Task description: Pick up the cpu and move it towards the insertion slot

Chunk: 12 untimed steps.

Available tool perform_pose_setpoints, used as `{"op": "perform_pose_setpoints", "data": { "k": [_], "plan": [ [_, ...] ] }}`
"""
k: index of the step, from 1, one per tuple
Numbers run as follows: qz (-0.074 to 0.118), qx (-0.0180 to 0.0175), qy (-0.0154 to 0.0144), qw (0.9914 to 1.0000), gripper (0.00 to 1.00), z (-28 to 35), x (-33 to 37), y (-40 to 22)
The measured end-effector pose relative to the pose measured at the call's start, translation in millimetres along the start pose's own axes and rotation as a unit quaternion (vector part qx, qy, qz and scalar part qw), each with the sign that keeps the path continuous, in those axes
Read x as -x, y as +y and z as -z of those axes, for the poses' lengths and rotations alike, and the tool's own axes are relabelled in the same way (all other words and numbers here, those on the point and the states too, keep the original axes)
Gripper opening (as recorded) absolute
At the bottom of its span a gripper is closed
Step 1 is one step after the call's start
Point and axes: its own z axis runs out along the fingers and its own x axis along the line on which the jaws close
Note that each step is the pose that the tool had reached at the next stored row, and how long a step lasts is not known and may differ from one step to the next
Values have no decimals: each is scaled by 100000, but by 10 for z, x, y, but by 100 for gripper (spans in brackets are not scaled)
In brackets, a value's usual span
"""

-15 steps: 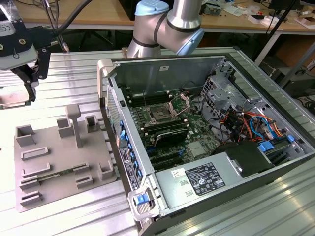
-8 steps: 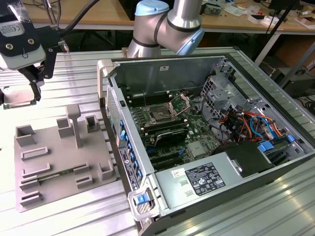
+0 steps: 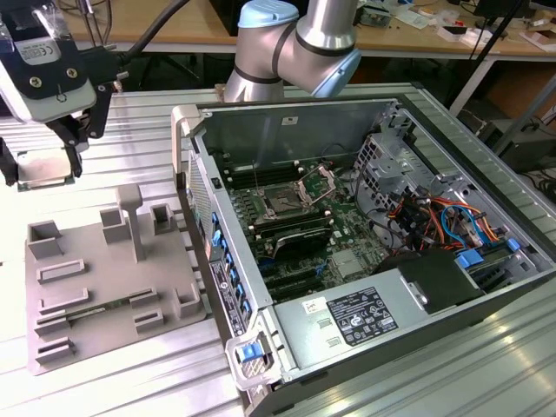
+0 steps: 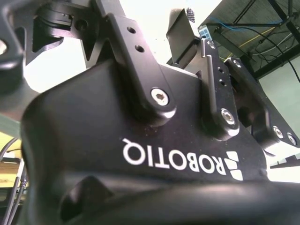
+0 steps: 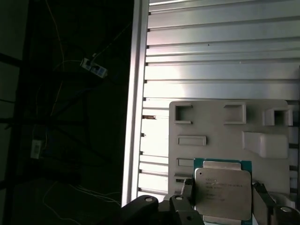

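In the first wrist view the pincer (image 5: 223,199) pinches the cpu (image 5: 222,190) by 2 opposite edges, with 1 of its dark fingers (image 5: 187,191) on each side. The chip's silvery top faces the camera (a teal-green rim shows along 1 edge). Behind the chip lies the grey tray (image 5: 220,117) with its raised frames, and the cpu is held clear of it. The tray rests on the bench (image 5: 211,51) of ribbed aluminium slats.

In the exterior view the pincer hangs at the exterior view's left, by the tray's far end, with the chip pale between its fingers. The open computer case (image 3: 287,130) lies on the bench just beside the tray, to the exterior view's right of it. Inside, on the green board, the insertion slot (image 3: 282,205) sits with its metal bracket tipped up, well apart from the cpu. Beyond the case rises the arm (image 3: 300,39).
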Motion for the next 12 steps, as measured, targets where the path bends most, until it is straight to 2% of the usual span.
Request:
{"op": "perform_pose_setpoints", "data": {
  "k": [12],
  "plan": [
    [2, -1, -3, 100000, 55, 0, 92, -6]
  ]
}}
